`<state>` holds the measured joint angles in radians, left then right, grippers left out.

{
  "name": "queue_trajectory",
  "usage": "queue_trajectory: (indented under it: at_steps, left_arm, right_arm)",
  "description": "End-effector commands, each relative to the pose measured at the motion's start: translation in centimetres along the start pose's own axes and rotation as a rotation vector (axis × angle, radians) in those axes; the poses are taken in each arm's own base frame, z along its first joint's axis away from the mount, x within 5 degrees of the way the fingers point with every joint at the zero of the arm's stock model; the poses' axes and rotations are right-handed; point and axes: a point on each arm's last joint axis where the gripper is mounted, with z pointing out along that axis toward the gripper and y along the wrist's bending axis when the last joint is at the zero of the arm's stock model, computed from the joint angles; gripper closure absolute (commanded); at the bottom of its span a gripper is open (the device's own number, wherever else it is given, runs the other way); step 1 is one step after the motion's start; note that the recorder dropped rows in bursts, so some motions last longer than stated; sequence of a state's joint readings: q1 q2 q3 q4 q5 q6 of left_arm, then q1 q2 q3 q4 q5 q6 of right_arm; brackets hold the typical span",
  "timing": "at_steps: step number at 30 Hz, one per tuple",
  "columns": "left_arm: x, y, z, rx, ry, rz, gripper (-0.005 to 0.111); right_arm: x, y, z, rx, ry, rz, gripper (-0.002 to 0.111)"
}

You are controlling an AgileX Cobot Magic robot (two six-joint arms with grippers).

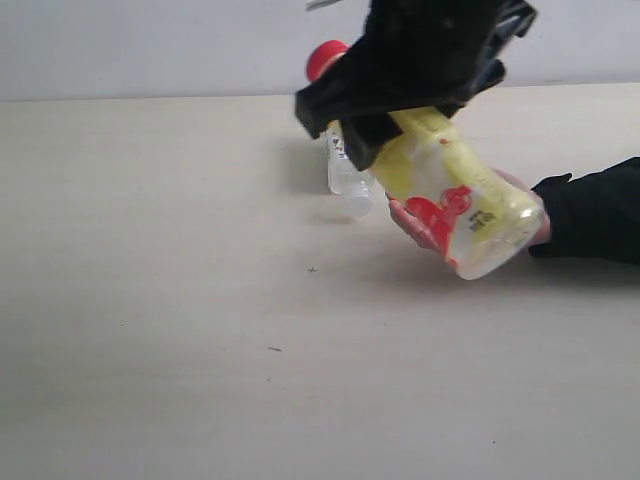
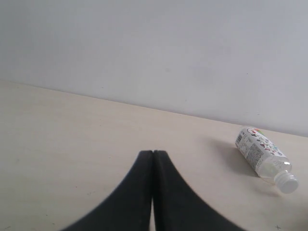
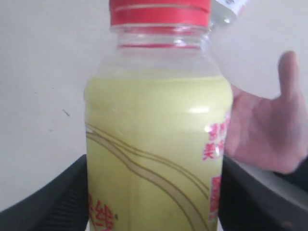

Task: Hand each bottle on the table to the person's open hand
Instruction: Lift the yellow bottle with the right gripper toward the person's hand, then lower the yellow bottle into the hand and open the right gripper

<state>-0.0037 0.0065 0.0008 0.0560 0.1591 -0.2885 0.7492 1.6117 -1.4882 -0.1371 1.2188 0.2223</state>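
My right gripper [image 1: 395,110] is shut on the yellow bottle [image 1: 455,195] with the red cap [image 1: 323,58], holding it tilted just above the person's open hand [image 1: 408,218]. In the right wrist view the yellow bottle [image 3: 154,144] fills the space between the black fingers [image 3: 57,197], with the open hand [image 3: 264,134] beside it. A short clear bottle with a patterned label [image 1: 350,185] lies on its side on the table [image 1: 150,300] behind the held one. The left wrist view shows that short bottle [image 2: 263,156] lying apart from my left gripper [image 2: 153,155], which is shut on nothing.
The person's black sleeve [image 1: 590,210] rests on the table at the right edge. A pale wall [image 1: 150,45] runs along the table's far side. A few dark specks [image 1: 273,349] mark the tabletop.
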Motion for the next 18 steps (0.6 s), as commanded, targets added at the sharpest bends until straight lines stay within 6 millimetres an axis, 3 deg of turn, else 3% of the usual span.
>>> queue_trajectory:
  at_steps: [1, 7, 13, 18]
  left_arm:
    - [-0.1, 0.0, -0.1, 0.001, -0.016, 0.001, 0.104]
    - [-0.1, 0.0, -0.1, 0.001, -0.016, 0.001, 0.104]
    - [-0.1, 0.0, -0.1, 0.001, -0.016, 0.001, 0.104]
    - [-0.1, 0.0, -0.1, 0.001, -0.016, 0.001, 0.104]
  right_arm:
    - [1.8, -3.5, 0.3, 0.034, 0.016, 0.101, 0.108]
    - [2.4, -5.7, 2.0, -0.015, 0.066, 0.210, 0.108]
    - [2.0, -6.1, 3.1, -0.008, 0.073, 0.220, 0.108]
    - [1.6, -8.9, 6.3, 0.050, 0.129, 0.329, 0.108]
